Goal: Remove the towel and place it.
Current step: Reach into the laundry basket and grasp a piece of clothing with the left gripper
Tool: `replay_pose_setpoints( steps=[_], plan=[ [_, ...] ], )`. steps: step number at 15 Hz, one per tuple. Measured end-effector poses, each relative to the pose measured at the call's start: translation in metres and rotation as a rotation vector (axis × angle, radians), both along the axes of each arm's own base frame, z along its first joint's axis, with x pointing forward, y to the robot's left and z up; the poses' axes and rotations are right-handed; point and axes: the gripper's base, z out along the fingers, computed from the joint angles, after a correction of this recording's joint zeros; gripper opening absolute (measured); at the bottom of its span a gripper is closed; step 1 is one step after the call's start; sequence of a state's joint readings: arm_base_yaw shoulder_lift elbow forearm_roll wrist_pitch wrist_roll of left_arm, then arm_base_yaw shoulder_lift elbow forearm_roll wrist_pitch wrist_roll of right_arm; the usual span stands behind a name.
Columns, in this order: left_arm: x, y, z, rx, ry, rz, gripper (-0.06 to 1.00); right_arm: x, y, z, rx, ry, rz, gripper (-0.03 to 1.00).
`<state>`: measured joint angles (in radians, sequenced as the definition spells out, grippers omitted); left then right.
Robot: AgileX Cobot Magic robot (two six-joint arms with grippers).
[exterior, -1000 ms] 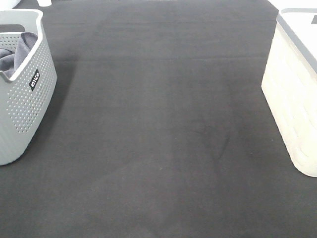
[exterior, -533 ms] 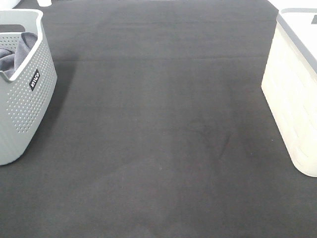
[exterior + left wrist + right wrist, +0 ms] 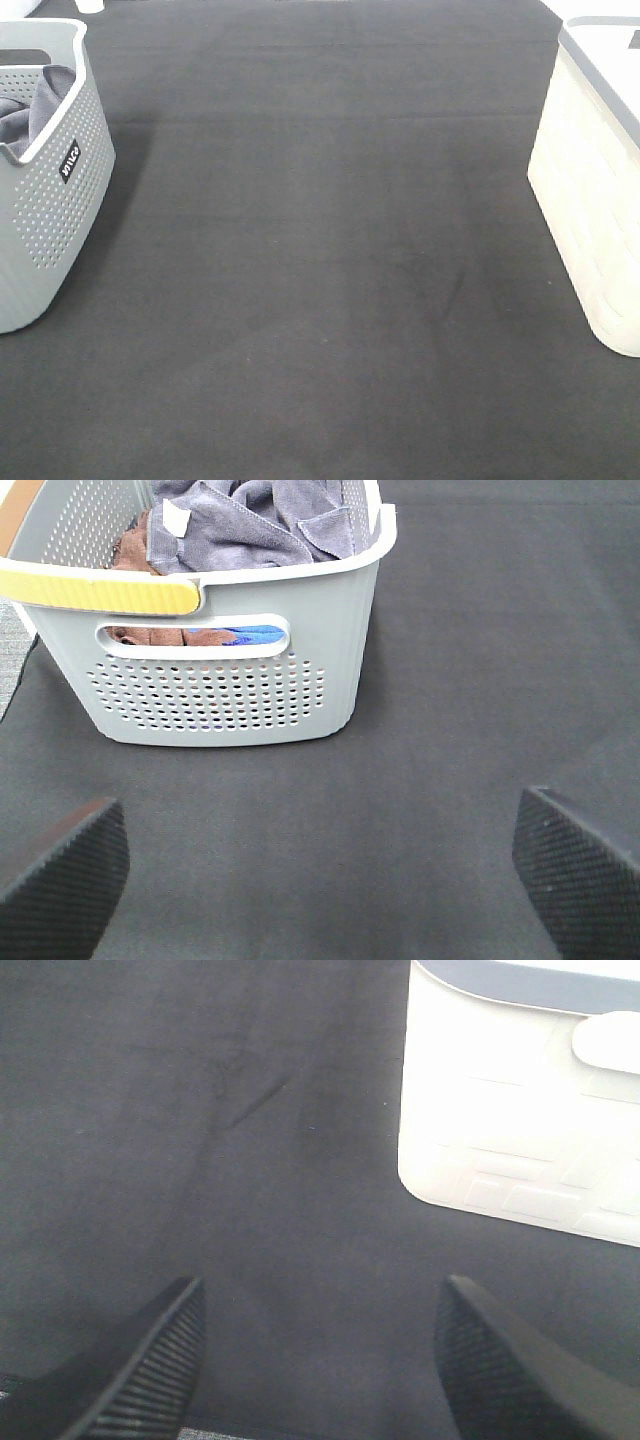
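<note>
The grey-blue towel [image 3: 255, 520] lies bunched in the grey perforated basket [image 3: 230, 695], its small white tag turned up; in the exterior high view the towel [image 3: 30, 105] peeks over the rim of the basket [image 3: 50, 200] at the far left. My left gripper [image 3: 320, 870] hangs open over the dark mat, short of the basket, with nothing between its fingers. My right gripper [image 3: 320, 1360] is open over bare mat beside the white basket [image 3: 520, 1130]. Neither gripper shows in the exterior high view.
A brown cloth [image 3: 135, 545] and something blue [image 3: 250, 634] lie under the towel in the grey basket, which has a yellow handle [image 3: 100, 592]. The white basket [image 3: 595, 190] with a grey rim stands at the right edge. A dark mat [image 3: 320, 250] covers the table.
</note>
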<state>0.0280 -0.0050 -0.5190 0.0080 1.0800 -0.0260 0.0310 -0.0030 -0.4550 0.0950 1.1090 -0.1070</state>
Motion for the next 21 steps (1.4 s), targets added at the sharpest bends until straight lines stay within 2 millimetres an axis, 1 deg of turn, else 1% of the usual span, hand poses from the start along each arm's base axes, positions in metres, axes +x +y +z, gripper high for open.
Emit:
replay_pose_setpoints(
  steps=[17, 19, 20, 21],
  plan=[
    [0.001, 0.000, 0.001, 0.000, 0.010, 0.000, 0.99, 0.000, 0.000, 0.000, 0.000, 0.000, 0.000, 0.64],
    [0.011, 0.000, 0.025, 0.022, 0.040, -0.012, 0.99, 0.000, 0.000, 0.000, 0.000, 0.000, 0.000, 0.64],
    [0.020, 0.001, 0.040, 0.055, 0.059, -0.031, 0.99, 0.000, 0.000, 0.000, 0.000, 0.000, 0.000, 0.64],
    [0.032, 0.001, 0.056, 0.095, 0.090, -0.055, 0.99, 0.000, 0.000, 0.000, 0.000, 0.000, 0.000, 0.64]
  ],
)
